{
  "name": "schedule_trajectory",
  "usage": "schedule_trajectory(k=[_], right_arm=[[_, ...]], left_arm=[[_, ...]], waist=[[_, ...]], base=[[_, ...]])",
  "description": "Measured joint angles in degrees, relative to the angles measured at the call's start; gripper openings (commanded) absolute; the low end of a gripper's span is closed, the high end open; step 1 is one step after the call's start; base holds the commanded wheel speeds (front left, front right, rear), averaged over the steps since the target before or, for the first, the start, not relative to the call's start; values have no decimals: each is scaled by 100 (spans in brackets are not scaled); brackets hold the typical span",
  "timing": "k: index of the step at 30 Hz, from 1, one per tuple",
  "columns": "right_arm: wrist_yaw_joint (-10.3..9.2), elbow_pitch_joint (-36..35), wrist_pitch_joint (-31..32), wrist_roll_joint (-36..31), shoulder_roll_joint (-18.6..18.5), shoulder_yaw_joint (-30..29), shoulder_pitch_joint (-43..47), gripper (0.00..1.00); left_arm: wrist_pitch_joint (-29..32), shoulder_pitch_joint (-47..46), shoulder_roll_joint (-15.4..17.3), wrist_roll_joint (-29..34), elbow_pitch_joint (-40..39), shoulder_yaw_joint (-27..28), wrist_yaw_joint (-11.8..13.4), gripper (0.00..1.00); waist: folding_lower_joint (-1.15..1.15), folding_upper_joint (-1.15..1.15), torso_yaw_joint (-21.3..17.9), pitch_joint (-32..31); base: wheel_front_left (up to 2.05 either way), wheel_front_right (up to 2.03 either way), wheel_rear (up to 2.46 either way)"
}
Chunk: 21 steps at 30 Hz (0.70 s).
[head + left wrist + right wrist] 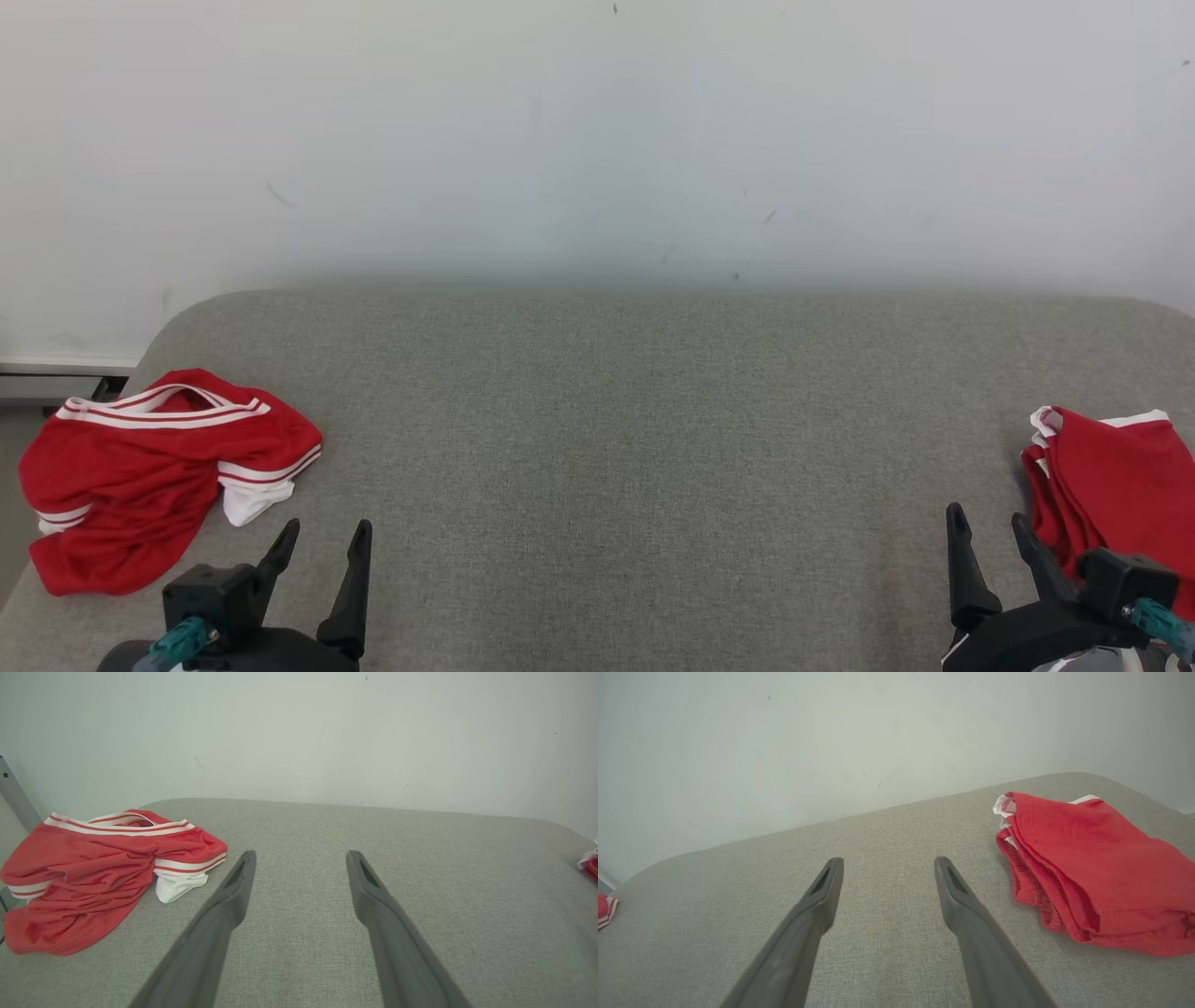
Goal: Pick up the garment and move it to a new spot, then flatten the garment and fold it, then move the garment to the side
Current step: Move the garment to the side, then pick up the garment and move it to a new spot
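Left hand point(327, 527) and right hand point(986, 513) are both spread open and empty at the bench's point(635, 448) front edge. The crumpled red garment point(149, 476) sits on the bench's left end, so pickup, flatten and fold all look undone. There's a folded red garment point(1120, 485) on the right end.

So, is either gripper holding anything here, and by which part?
Nothing is held. The left gripper and right gripper both have open, empty jaws; the crumpled red shorts and the folded red garment lie untouched.
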Motion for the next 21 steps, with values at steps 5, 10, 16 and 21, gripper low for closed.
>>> schedule_trajectory(k=[5,10,16,21], right_arm=[[-19,-163,51,0,-2,30,8,100],[-51,-272,96,-1,-3,32,69,100],[-101,-377,145,0,-2,-21,150,100],[-111,-420,196,1,-3,-52,296,100]], left_arm=[[2,1,-8,0,-5,1,0,100],[9,1,-21,11,-19,-10,0,100],[96,-16,-30,160,-24,-107,0,100],[166,-101,-53,234,2,-187,0,100]], waist=[[0,0,-2,0],[0,0,12,31],[0,0,58,64],[0,0,219,92]], base=[[0,0,0],[0,0,0],[0,0,0],[0,0,0]])
